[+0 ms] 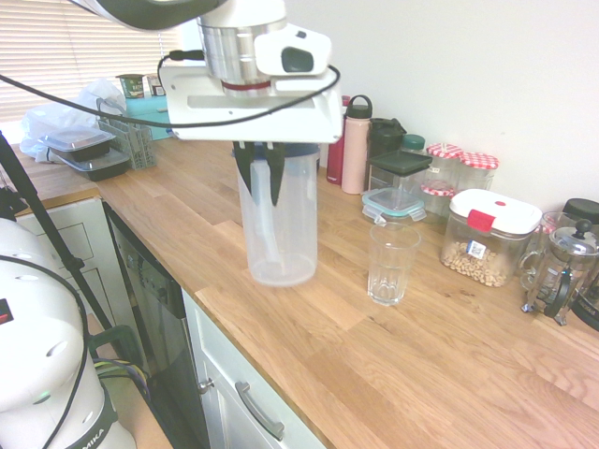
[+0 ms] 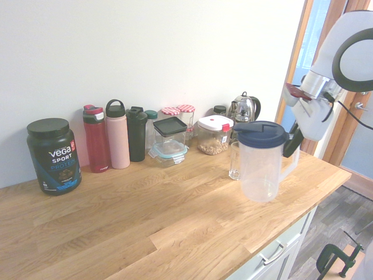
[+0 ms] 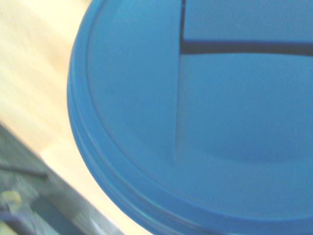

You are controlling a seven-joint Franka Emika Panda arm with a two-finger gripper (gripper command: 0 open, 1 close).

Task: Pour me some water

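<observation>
- The clear plastic jug with a dark blue lid is looking empty (no waterline showing).
- The gripper is clamping the jug's handle from above, holding it upright beside the glass.
- A wooden kitchen counter is lying underneath, against a white wall.

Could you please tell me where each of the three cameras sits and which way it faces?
First exterior view: beside the arm, looking along the counter; gripper holds the pitcher near the glass.
Second exterior view: opposite side, facing the wall; arm enters from the right.
Wrist view: straight down onto the blue lid; no fingers visible.
Both exterior views share pitcher and glass.
</observation>
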